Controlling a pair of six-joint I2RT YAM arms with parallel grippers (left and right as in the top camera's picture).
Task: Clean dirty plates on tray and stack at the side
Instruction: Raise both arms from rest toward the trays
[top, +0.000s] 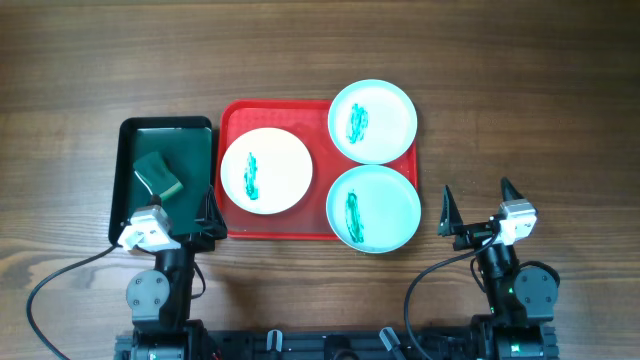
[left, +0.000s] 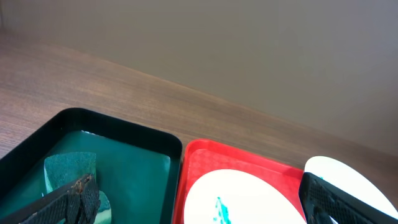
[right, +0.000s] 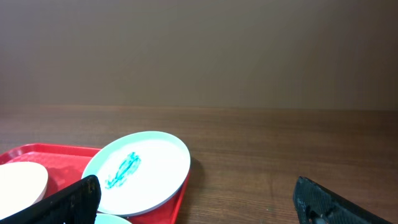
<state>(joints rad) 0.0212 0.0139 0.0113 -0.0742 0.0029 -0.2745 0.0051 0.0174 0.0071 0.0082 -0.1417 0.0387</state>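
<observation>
Status: task at zero, judging from the layout. All 3 plates are on the red tray (top: 235, 115) and all 3 are dirty, each w/ a green smear mid-plate.
- white plate (top: 266, 170): 9 o'clock side of tray
- aqua plate A (top: 372, 121): 1 o'clock corner, overhangs far/right rim
- aqua plate B (top: 373, 207): 5 o'clock corner, overhangs near/right rim, just beside A; can't tell if they touch

No stack anywhere on the worktop (top: 500, 80).

Sponge (top: 158, 175) lies in the dark green tray (top: 130, 160), at 9 o'clock of the red tray and right beside it.

Left claw (left: 198, 186): released, empty, at 6 o'clock of the green tray, one finger over the sponge side, the other over the red tray.
Right claw (top: 478, 203): released, empty, at 3 o'clock of plate B, over bare wood.

Left to do: grab sponge, wipe x3, stack x3 at the side. Guess sponge pickup is first, and left arm is nearest.
</observation>
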